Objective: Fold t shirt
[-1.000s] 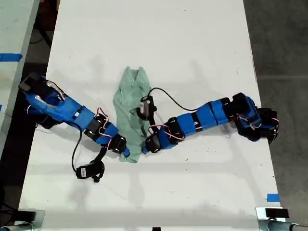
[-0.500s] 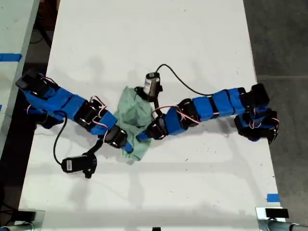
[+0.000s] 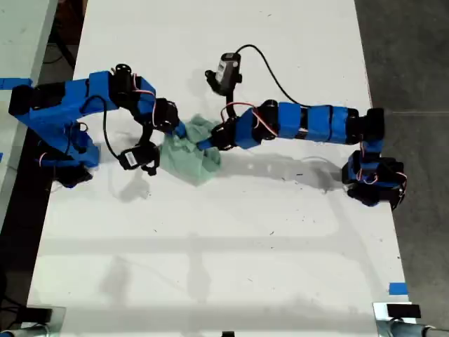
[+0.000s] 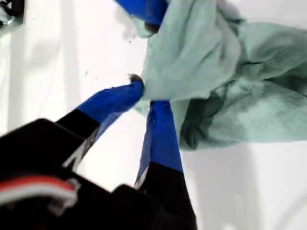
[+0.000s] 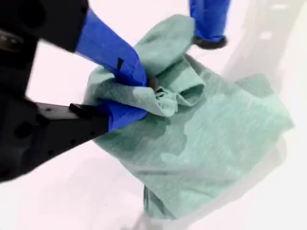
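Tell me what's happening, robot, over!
My first tool shut on the t shirt. My second tool shut on it too. Shirt bunched, lifted at one edge. Nothing in the way on the white table. Over.

— How is the scene lit in the exterior view?

— Bright, even light from overhead is seen. The white surface (image 3: 280, 246) is almost washed out, and soft grey shadows are cast beneath both arms.

— Is that view sharp?

— Mostly; the cables and joints are clearly resolved, and little bending is noticed at the edges.

— And the first wrist view?

— The surface is blown out to near white. The black housing nearest the lens is blurred, and the cloth (image 4: 230, 81) is shown softly, with dark folds.

— The second wrist view?

— A pinkish cast is seen on the surface. The cloth weave is fairly crisp at the centre; the far background is smeared.
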